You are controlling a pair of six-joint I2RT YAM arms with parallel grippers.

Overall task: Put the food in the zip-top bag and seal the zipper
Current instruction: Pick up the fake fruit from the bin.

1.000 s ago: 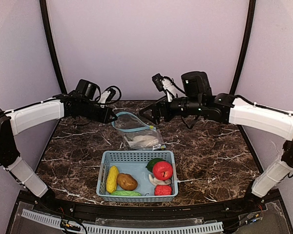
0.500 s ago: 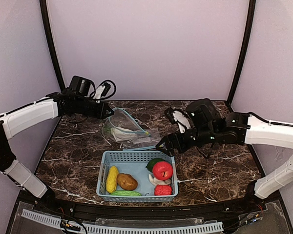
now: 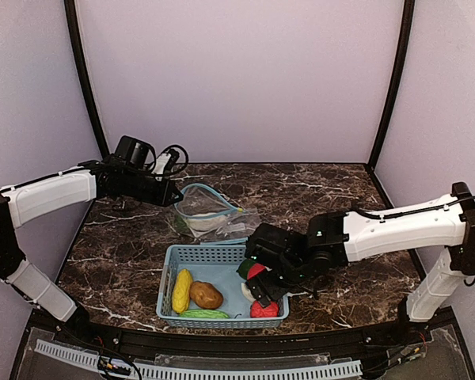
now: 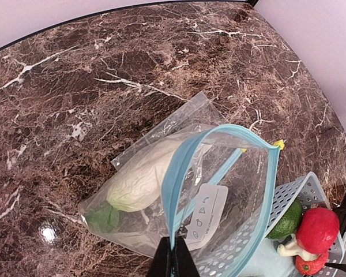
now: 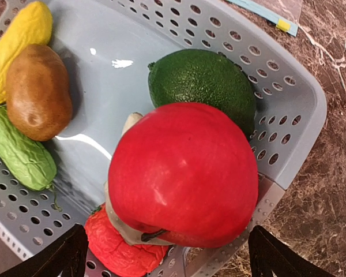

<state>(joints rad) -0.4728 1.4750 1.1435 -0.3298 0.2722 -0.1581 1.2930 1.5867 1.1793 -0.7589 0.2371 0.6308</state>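
Eight toy foods, one zip-top bag (image 4: 236, 173), one blue basket (image 5: 288, 118)
One white radish (image 4: 141, 179) in the bag; in the basket, one each: yellow corn (image 5: 14, 43), brown potato (image 5: 37, 89), green pod (image 5: 20, 147), red apple (image 5: 181, 173), dark green fruit (image 5: 205, 81), small red fruit (image 5: 121, 251), white mushroom (image 5: 128, 126) (mostly hidden).

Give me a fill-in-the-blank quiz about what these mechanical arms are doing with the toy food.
The left pincer is pinched shut on the blue rim of the clear ___.
Inside that lies a white ___.
The right pincer hangs open over the red ___.
The corn and potato lie in the light blue ___.
Missing words: bag; radish; apple; basket.
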